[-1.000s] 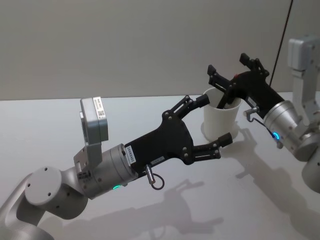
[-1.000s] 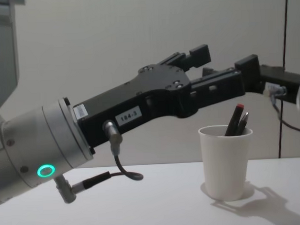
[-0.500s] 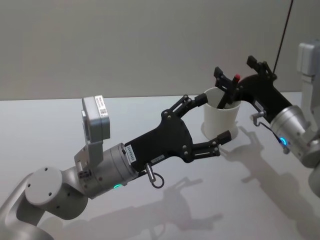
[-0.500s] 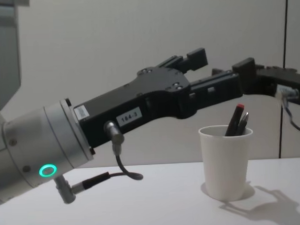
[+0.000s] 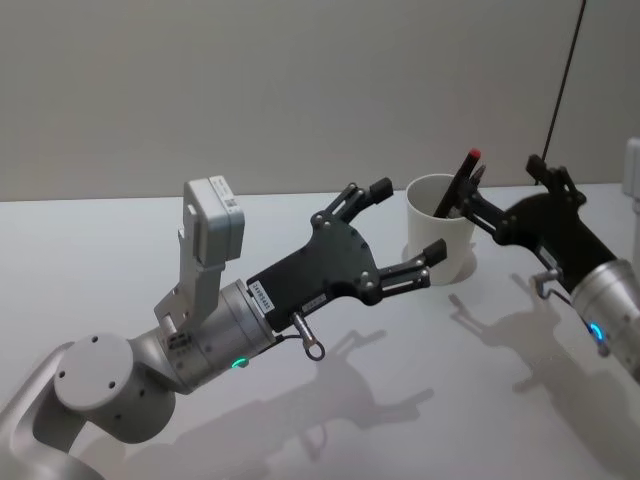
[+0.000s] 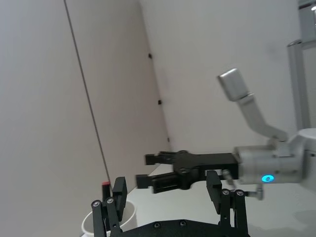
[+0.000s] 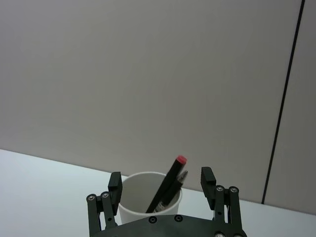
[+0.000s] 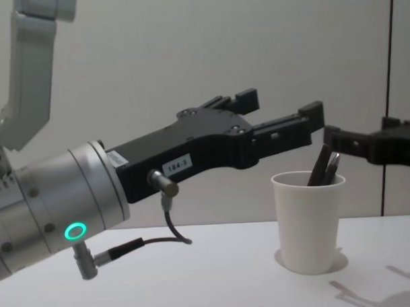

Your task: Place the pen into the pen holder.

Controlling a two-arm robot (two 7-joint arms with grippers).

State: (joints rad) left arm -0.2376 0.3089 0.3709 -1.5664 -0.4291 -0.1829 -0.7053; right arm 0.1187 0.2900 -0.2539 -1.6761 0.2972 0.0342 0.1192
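Note:
The pen holder (image 5: 441,246), a white paper cup, stands upright on the table. A black pen (image 5: 463,177) with a red cap leans inside it beside a second dark pen with a silver tip (image 8: 332,164). My right gripper (image 5: 507,190) hovers open just right of the cup, holding nothing, its fingers level with the pen tops. From its wrist view the cup (image 7: 129,207) and pen (image 7: 170,178) lie straight ahead between the open fingers. My left gripper (image 5: 408,220) is open and empty just left of the cup, above the rim in the chest view (image 8: 281,105).
The grey tabletop (image 5: 90,260) stretches left and forward of the cup. A plain wall stands behind, with a dark vertical seam (image 5: 562,80) at the far right. A shadow of the arms falls on the table in front.
The right gripper has drawn back from above the cup toward the right and down, leaving the pen in the cup. The left gripper has pulled back left, away from the cup.

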